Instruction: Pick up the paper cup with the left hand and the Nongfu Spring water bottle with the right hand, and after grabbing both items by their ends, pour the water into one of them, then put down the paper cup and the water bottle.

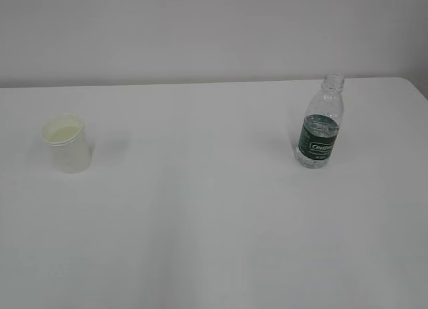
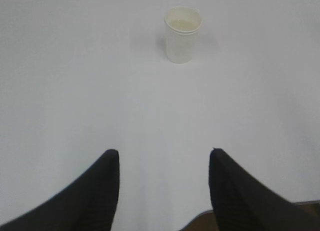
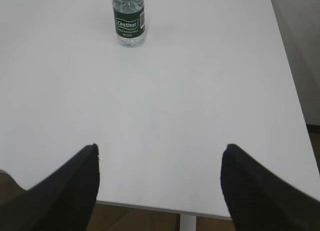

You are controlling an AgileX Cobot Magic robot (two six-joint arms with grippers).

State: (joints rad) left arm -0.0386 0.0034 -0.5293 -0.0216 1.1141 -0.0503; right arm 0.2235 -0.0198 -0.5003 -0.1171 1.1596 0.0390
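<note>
- Exterior view: the paper cup (image 1: pixel 67 144) stands upright near the left edge of the white table (image 1: pixel 214 222), and the C'estbon water bottle (image 1: pixel 321 122) stands upright well apart from it, toward the far right corner. Neither arm shows here. The cup is thin, pale, tapered paper with a rolled rim; the bottle is clear ribbed plastic with a dark green label band and an open threaded neck.
- Left wrist view: the left tool (image 2: pixel 164 163) hangs over the near edge of the table, its two black fingers spread and holding nothing. The cup sits well ahead of it, slightly right of the line between the fingers. Likely risk: thin paper walls would buckle under a hard squeeze, and an off-centre approach could nudge the light cup over.
- Right wrist view: the right tool (image 3: pixel 160 158) is also spread wide and empty above the near edge. The bottle (image 3: pixel 128 18) stands far ahead and to the left, only its lower part in frame. With no cap, a knock or tilted grip would probably spill water, and the smooth ribbed plastic could slip or twist in the fingers.
</note>
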